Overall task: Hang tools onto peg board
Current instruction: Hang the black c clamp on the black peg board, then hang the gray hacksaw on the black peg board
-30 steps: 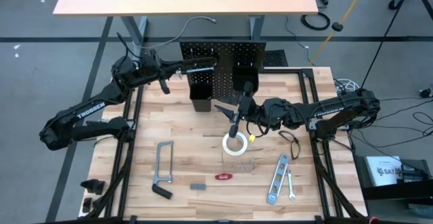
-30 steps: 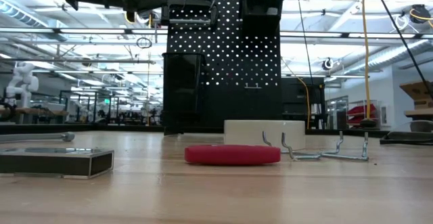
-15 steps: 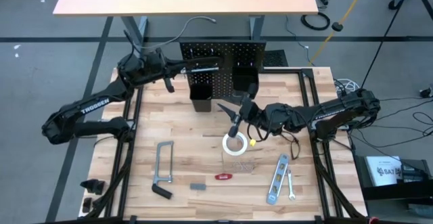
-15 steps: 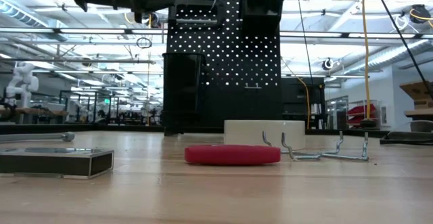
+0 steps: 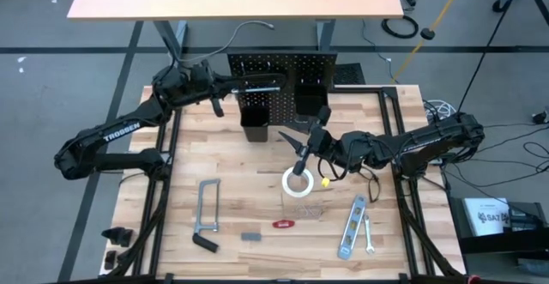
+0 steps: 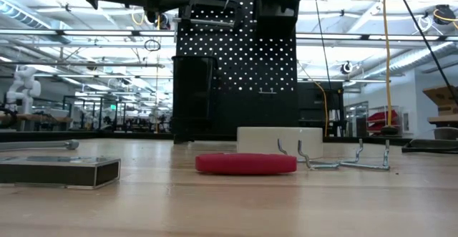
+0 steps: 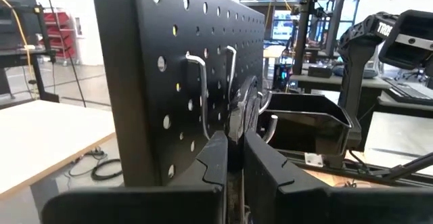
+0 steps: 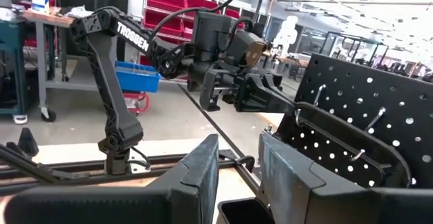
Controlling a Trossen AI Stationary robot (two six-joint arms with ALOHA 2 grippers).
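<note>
Six or so things make up the picture, starting with the wooden table (image 5: 240, 172), at whose far edge stands the peg board (image 5: 283, 71) with its two black bins (image 5: 254, 114). No tool hangs free on it yet, as far as I can tell. The left gripper (image 7: 235, 139) is up at the board's top left corner, its fingers pinched nearly together on a dark C-clamp (image 6: 211, 11), which it holds against the hooks (image 7: 199, 82); whether the clamp already sits on a hook is hidden. The right gripper (image 8: 238, 143) hovers mid-table in front of the board, high above the white tape roll (image 5: 298, 184), fingers parted with nothing between them. Lying on the table well apart from the board are the grey hacksaw (image 5: 206, 215) near the left front, the silver level (image 5: 352, 226) at the right front, the small wrench (image 5: 369, 235) just beside it, and the red-handled tool (image 5: 283, 224) near the middle front. So the job looks barely begun: one hang in hand, five tools waiting.
</note>
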